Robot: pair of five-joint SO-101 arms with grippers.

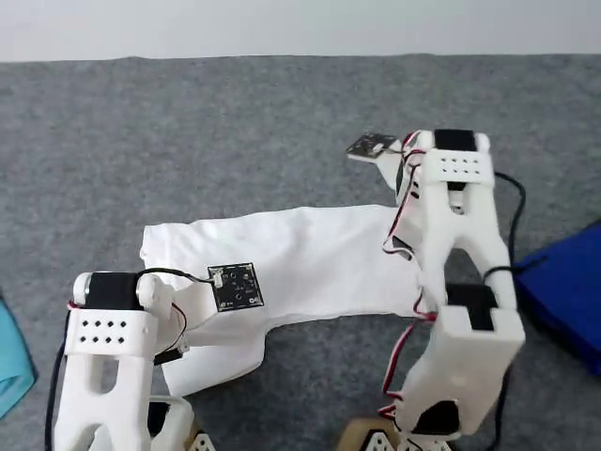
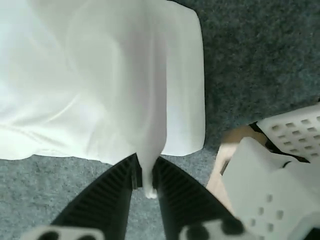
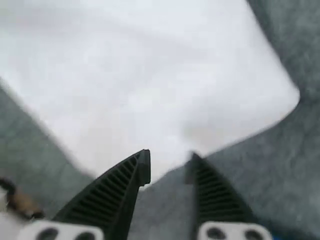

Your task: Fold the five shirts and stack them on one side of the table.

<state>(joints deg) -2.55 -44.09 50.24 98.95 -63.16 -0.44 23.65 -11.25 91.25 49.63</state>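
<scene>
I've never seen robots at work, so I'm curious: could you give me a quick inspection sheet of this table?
Surface: grey, fuzzy table top.
Job's things: white shirt spread in the middle; blue cloth at one edge, teal cloth at the opposite edge.
Clutter: nothing seen.
Grippers: left gripper shut on a raised fold of the white shirt; right gripper open over its edge.
Cables: red, white and black wires beside an arm.
Surroundings: pale wall behind.

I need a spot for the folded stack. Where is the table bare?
Bare table runs along the far side, beyond the white shirt. A smaller patch lies between that shirt and the teal shirt. Crowded: near side around the left arm and right arm, and the gap toward the blue shirt.
</scene>
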